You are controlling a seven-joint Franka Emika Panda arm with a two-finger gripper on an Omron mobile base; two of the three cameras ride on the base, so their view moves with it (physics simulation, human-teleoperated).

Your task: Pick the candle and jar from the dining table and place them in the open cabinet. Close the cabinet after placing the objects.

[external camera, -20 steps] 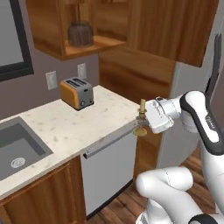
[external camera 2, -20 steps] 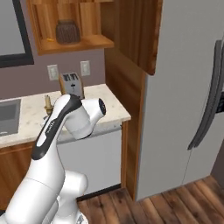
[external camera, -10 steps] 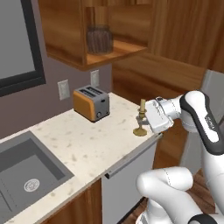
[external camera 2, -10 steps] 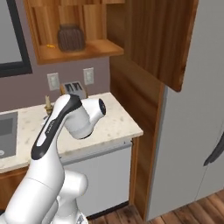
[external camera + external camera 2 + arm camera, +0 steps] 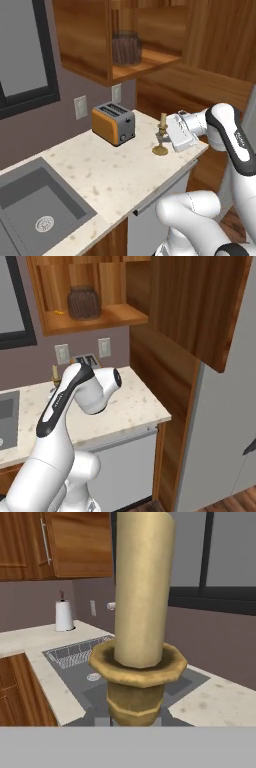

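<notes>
My gripper (image 5: 166, 137) is shut on the candle (image 5: 161, 131), a cream stub on a slim brass holder. It holds the candle upright, with the holder's round base low over the counter (image 5: 115, 172), to the right of the toaster. The candle (image 5: 143, 602) stands tall and close in the hand view, and its tip (image 5: 55, 371) peeks out behind my arm in the right base view. The jar (image 5: 126, 48) with dark sticks stands on the shelf inside the open cabinet (image 5: 82, 60), above and left of the gripper. The jar (image 5: 84, 302) and the cabinet door (image 5: 200, 306), swung out to the right, also show in the right base view. The dining table is out of view.
An orange toaster (image 5: 114, 124) stands against the wall under the cabinet. A grey sink (image 5: 35, 210) lies at the counter's left end. A paper towel roll (image 5: 64, 615) stands on a far counter. A tall grey fridge (image 5: 225, 431) stands to the right.
Both base views have shifted as the base drove: cabinet, toaster and counter now stand closer and larger. The candle stays in the shut gripper in the same pose.
</notes>
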